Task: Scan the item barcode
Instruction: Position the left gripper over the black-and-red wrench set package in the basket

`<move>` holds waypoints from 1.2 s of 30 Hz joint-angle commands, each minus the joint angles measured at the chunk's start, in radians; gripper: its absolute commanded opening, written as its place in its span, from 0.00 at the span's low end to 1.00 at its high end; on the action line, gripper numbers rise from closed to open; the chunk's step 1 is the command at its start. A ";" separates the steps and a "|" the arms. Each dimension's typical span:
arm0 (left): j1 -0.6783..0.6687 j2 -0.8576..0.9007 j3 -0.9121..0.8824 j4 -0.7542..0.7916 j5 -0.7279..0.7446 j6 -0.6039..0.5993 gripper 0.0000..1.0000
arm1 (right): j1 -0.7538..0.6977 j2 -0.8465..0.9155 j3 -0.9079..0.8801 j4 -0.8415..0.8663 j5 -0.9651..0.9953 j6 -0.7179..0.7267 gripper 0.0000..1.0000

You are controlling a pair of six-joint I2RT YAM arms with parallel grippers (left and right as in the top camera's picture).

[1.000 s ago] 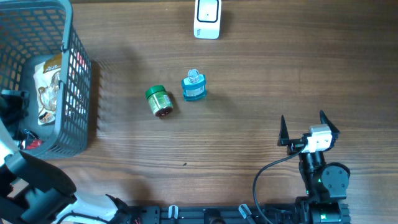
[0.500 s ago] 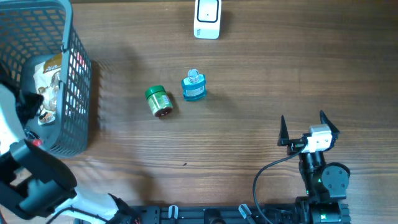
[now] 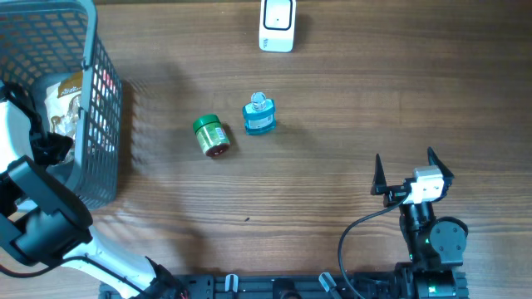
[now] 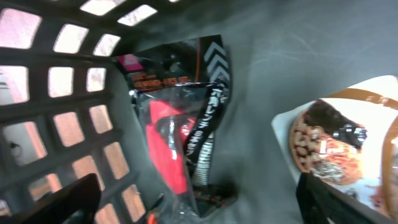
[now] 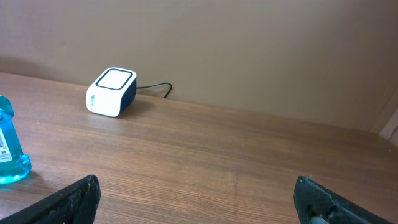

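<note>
Early stage: nothing picked, nothing scanned yet.
L gripper [image 4: 199, 202] spread over red-black packet [image 4: 177, 137] inside basket [image 3: 104, 100]; R gripper [image 3: 405, 159] spread, idle; scanner [image 3: 277, 23] at far worktop edge.

A red-and-black packet [image 4: 179, 146] is laid flat on the floor of the basket [image 4: 59, 134] beside a cream snack pouch [image 4: 351, 152]; the white barcode scanner [image 3: 277, 23] is set at the far edge of the table [image 3: 391, 100]
</note>
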 commanded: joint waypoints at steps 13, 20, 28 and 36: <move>0.002 0.033 -0.006 -0.003 -0.058 0.019 0.88 | 0.001 0.000 -0.001 0.002 -0.016 -0.012 1.00; 0.002 0.073 -0.008 -0.004 -0.059 0.019 0.88 | 0.001 0.000 -0.001 0.003 -0.016 -0.012 1.00; 0.002 0.092 -0.035 0.012 -0.058 0.018 0.86 | 0.001 0.000 -0.001 0.002 -0.016 -0.012 1.00; 0.002 0.092 -0.138 0.076 -0.059 0.019 0.82 | 0.001 0.000 -0.001 0.002 -0.016 -0.012 1.00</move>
